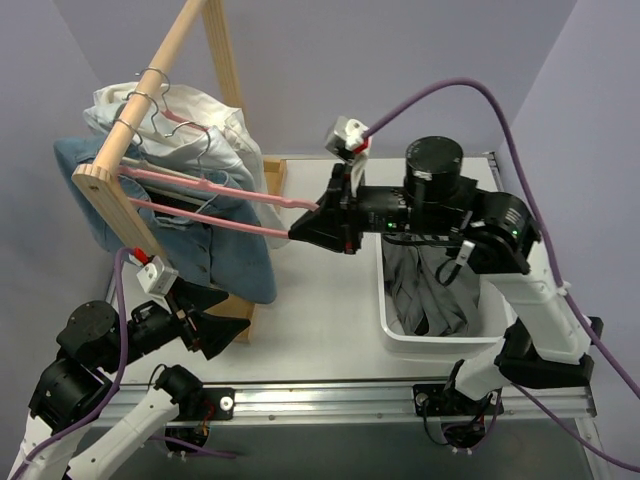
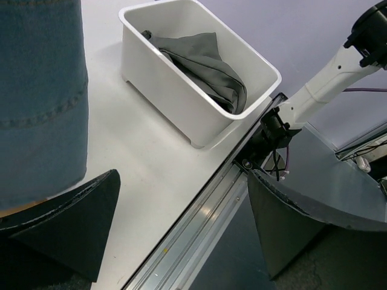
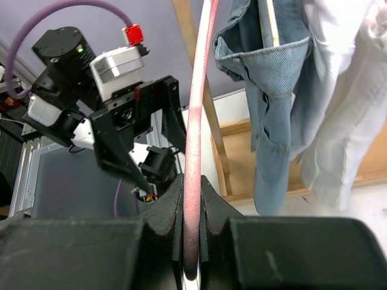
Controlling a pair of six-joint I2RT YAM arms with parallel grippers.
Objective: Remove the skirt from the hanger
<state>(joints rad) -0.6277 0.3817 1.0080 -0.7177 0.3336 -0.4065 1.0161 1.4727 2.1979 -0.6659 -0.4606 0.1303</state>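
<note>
Inside the bin (image 2: 175, 103) lies the skirt (image 2: 205, 60); right jaws pinch the hanger (image 3: 193, 151); left jaws spread.

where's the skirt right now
In the top view the skirt lies bunched in the white bin on the table's right side, under the right arm.

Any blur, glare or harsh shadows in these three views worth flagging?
Top external: evenly lit and sharp, only soft shadows beside the white bin. Left wrist: the skirt in the bin is crisp, no glare. Right wrist: the pink hanger blurs near the lens, where the right gripper clamps it; the white shirt looks washed out.
</note>
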